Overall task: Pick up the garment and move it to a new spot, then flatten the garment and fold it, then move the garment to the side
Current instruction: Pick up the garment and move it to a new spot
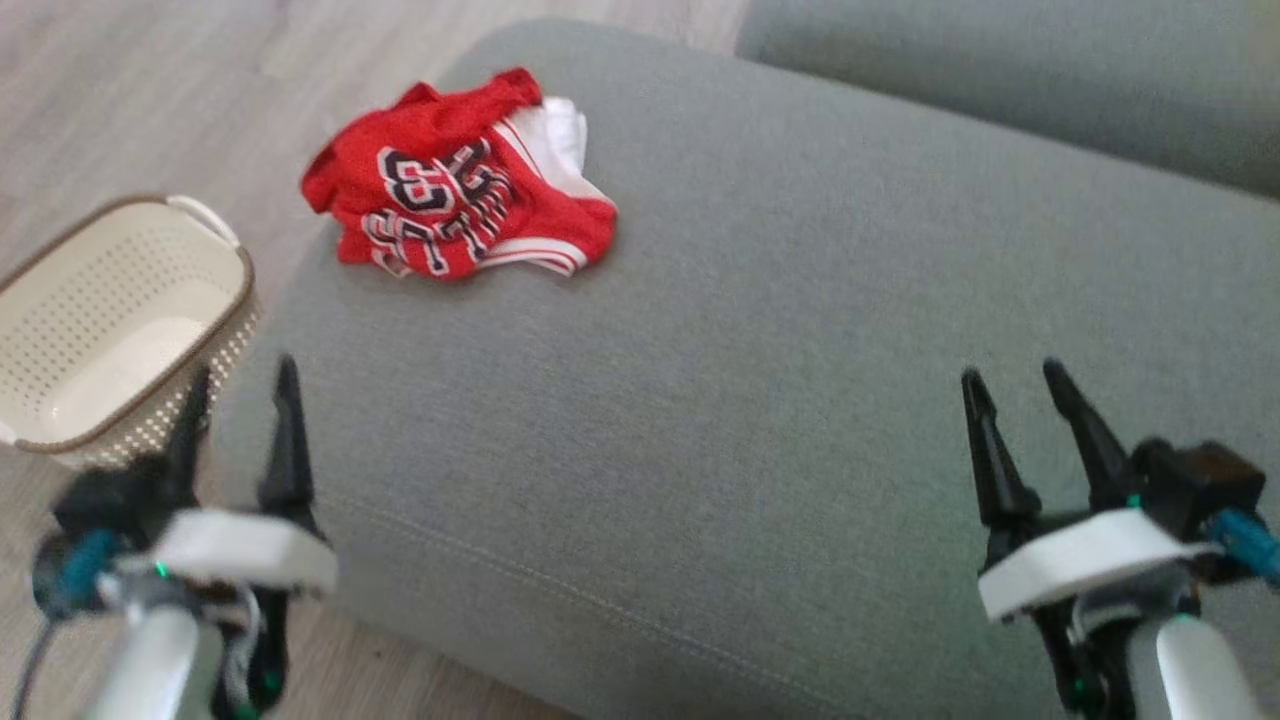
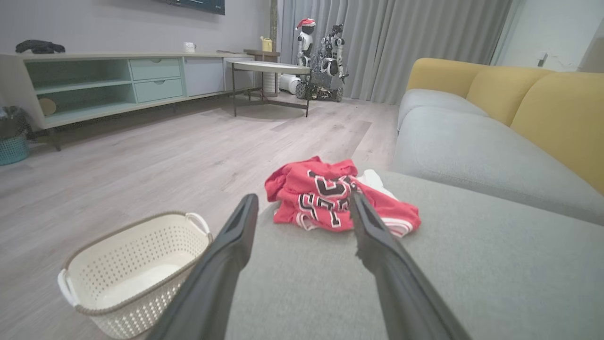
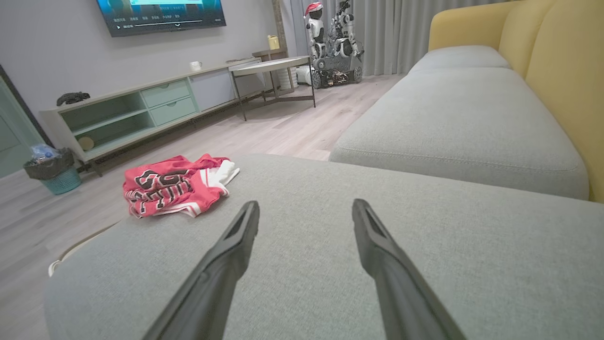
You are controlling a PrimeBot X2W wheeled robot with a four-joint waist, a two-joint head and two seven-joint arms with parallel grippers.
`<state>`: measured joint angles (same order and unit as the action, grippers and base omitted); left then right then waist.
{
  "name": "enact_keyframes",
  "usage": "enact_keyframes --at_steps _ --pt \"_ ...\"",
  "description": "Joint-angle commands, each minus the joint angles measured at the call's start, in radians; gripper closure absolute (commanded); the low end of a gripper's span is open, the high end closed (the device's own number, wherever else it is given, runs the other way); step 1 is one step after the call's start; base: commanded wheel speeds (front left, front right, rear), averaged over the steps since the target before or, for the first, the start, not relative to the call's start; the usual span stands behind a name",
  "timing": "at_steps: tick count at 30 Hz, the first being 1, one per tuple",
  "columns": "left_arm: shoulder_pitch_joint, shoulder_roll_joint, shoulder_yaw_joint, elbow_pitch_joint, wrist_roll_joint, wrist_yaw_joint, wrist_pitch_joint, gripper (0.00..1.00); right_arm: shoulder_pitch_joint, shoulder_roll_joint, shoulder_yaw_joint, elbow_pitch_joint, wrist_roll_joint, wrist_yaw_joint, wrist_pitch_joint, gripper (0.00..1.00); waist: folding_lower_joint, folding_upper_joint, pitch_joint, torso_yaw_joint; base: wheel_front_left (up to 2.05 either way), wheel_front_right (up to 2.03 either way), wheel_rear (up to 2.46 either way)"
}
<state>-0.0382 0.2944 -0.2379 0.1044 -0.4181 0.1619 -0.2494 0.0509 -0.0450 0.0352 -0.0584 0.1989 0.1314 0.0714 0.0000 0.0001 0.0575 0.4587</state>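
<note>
The garment (image 1: 455, 185) is a red jersey with black and white lettering and white trim, crumpled in a heap at the far left corner of the grey sofa cushion (image 1: 760, 380). It also lies ahead in the left wrist view, garment (image 2: 325, 196), and to the left in the right wrist view, garment (image 3: 172, 186). My left gripper (image 1: 243, 385) hovers open at the cushion's near left edge, well short of the jersey. Over the cushion's near right part, my right gripper (image 1: 1012, 380) is open too, with nothing between its fingers.
A cream perforated basket (image 1: 120, 320) stands on the wood floor just left of the cushion, basket (image 2: 137, 269). A second grey cushion (image 1: 1010, 70) lies beyond, with yellow backrests (image 3: 552, 56). A TV cabinet (image 2: 118, 80), a side table (image 2: 269, 68) and a small robot (image 2: 321, 61) stand farther off.
</note>
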Motion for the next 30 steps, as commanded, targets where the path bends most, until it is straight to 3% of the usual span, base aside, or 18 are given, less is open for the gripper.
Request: enact_keyframes --at_steps 1,7,14,20,26,27,28,29,30 --pt "-0.125 0.018 0.065 -0.015 -0.009 -0.009 -0.011 0.00 -0.085 -0.005 0.030 -0.056 -0.019 -0.001 0.014 0.00 0.0000 -0.0001 0.074 -0.051 0.00 0.00 0.00" --pt "-0.326 0.038 0.115 0.122 -0.041 -0.066 -0.012 0.00 -0.163 -0.005 0.046 -0.103 -0.063 -0.001 0.053 0.00 0.0000 -0.0001 0.218 -0.139 0.00 0.00 0.00" --pt "-0.569 0.081 0.164 0.448 -0.102 -0.154 -0.009 0.00 -0.226 -0.005 0.068 -0.122 -0.088 -0.001 0.069 0.00 0.0000 -0.0001 0.359 -0.229 0.00 0.00 0.00" --pt "-0.725 0.114 0.162 0.771 -0.125 -0.214 0.030 0.00 -0.261 -0.005 0.100 -0.117 -0.084 -0.001 0.060 0.00 0.0000 -0.0001 0.433 -0.293 0.00 0.00 0.00" --pt "-0.809 0.125 0.157 0.983 -0.155 -0.257 0.081 0.00 -0.274 -0.005 0.105 -0.103 -0.075 -0.001 0.042 0.00 0.0000 -0.0001 0.458 -0.319 0.00 0.00 0.00" --pt "-0.817 0.126 0.157 1.003 -0.159 -0.263 0.079 0.28 -0.274 -0.005 0.105 -0.100 -0.072 -0.001 0.039 0.00 0.0000 -0.0001 0.457 -0.321 0.00 0.00 0.00" --pt "-0.822 0.128 0.154 1.021 -0.160 -0.268 0.075 0.89 -0.275 -0.005 0.104 -0.095 -0.070 -0.001 0.036 0.00 0.0000 -0.0001 0.454 -0.323 0.00 0.00 0.00" --pt "-0.827 0.131 0.151 1.035 -0.161 -0.273 0.071 1.00 -0.276 -0.005 0.103 -0.092 -0.068 -0.001 0.033 0.00 0.0000 -0.0001 0.452 -0.323 0.00 0.00 0.00" --pt "-0.832 0.134 0.148 1.044 -0.162 -0.277 0.060 1.00 -0.278 -0.005 0.100 -0.089 -0.066 -0.001 0.030 0.00 0.0000 -0.0001 0.449 -0.323 0.00 0.00 0.00"
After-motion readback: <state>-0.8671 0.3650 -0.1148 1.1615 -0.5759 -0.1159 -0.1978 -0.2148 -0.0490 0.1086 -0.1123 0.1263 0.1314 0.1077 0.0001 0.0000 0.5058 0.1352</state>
